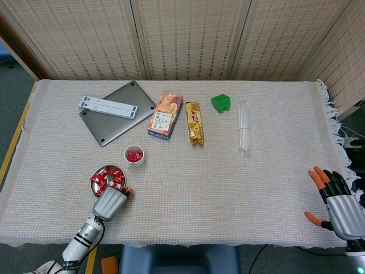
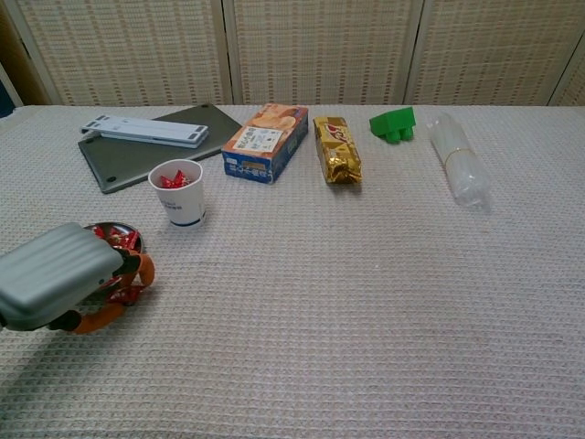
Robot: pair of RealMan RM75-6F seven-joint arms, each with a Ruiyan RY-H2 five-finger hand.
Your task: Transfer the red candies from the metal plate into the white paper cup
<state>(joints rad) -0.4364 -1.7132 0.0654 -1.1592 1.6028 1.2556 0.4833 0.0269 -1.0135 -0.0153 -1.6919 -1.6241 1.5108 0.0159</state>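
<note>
Your left hand (image 1: 109, 201) sits at the near edge of the metal plate (image 1: 108, 177), its grey back toward both cameras and its orange-tipped fingers (image 2: 139, 267) curled down over the plate's near rim; the palm hides what lies under them, so you cannot tell whether they pinch a candy. The red candies (image 1: 106, 178) fill the part of the plate that shows, and the chest view cuts most of that dish off behind the hand. Just beyond the plate stands the white paper cup (image 2: 176, 192), upright, with a few red wrapped pieces (image 2: 174, 179) already inside. Your right hand (image 1: 339, 203) hovers far off at the table's near right corner, fingers spread and holding nothing; only the head view shows it. Past the cup lie a grey laptop (image 1: 117, 112) with a white strip (image 1: 108, 105) across it, an orange-and-blue box (image 1: 165, 115), a gold packet (image 1: 194, 123), a green block (image 1: 220, 103) and a clear plastic sleeve (image 1: 244, 127) whose contents are hard to make out.
</note>
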